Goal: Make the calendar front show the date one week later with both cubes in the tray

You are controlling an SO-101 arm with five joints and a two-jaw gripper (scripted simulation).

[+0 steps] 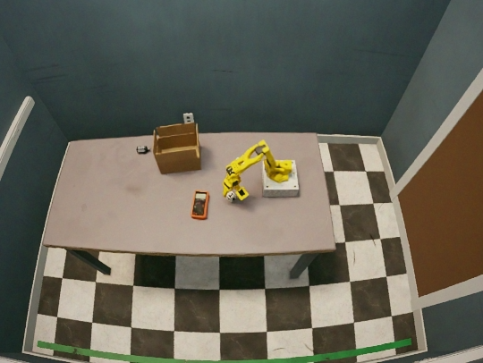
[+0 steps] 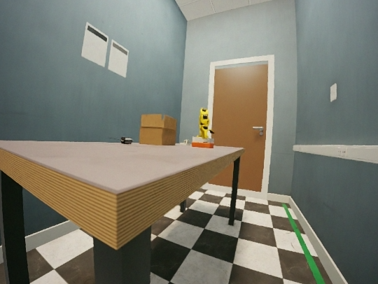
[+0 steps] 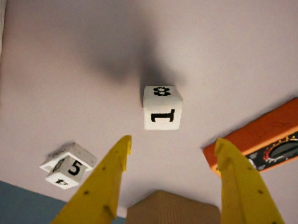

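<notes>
Leftmost in the wrist view, the calendar (image 3: 82, 151) is sitting well apart from the loose cube (image 1: 231, 196) (image 3: 161, 115), with a second cube (image 3: 64, 172) resting at it and showing a 5; whether that one is lying flat I cannot tell. The loose cube is resting on the tabletop (image 1: 112, 192) (image 2: 87, 157) (image 3: 225, 50), outside the calendar, its 1 lying sideways and its 8 on the neighbouring face. Just beside it, the tool (image 1: 233, 198) (image 3: 174, 141) is standing partly open and gripping nothing. Right of the loose cube, the multimeter (image 1: 200, 206) (image 2: 202, 145) (image 3: 250, 140) is lying near.

From here, a fingertip coming down off-centre could be knocking the cube askew or tipping it onto another face. Closing on the wrong pair of sides would probably be leaving its digit sideways, and swinging wide rightward might be catching the multimeter.
</notes>
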